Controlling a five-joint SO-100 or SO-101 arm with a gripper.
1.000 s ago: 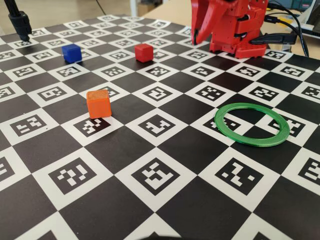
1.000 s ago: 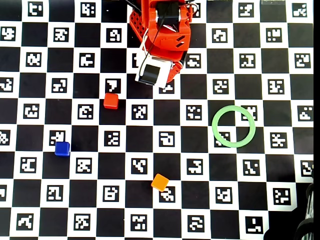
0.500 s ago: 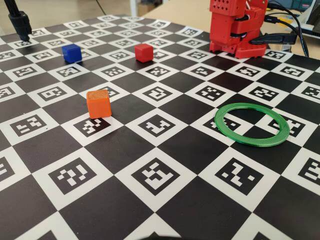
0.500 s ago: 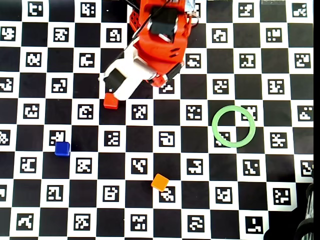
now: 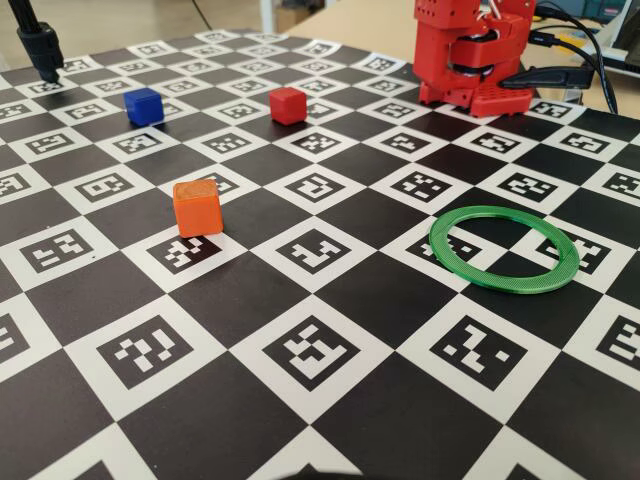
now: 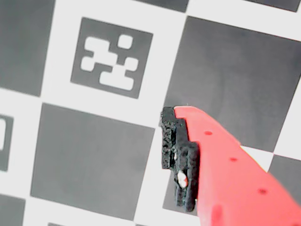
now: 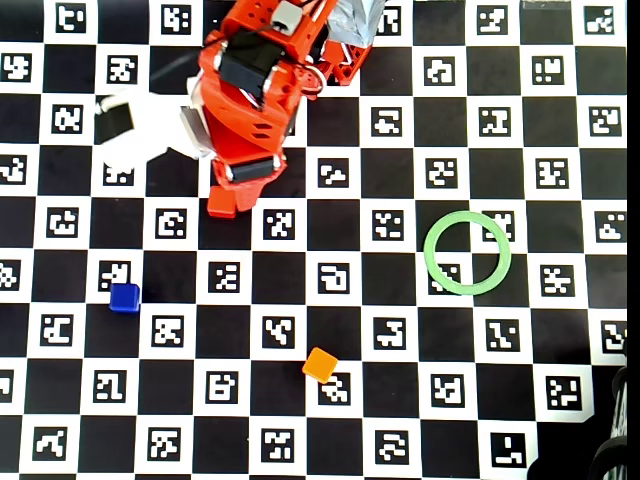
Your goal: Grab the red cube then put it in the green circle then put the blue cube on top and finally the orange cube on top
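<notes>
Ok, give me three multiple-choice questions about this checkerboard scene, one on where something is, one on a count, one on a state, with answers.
1. In the overhead view, where is the green circle relative to the orange cube?
A. Up and to the right
B. Directly left
C. Underneath it

2. How many cubes sit on the board?
A. Two
B. Three
C. Four

3. What lies inside the green circle?
A. The red cube
B. The blue cube
C. Nothing but board

Answers: 1 A, the ring lies right of and above the orange cube. 2 B, the red cube, the blue cube and the orange cube stand apart. 3 C, only checker squares show through its hollow centre.
</notes>
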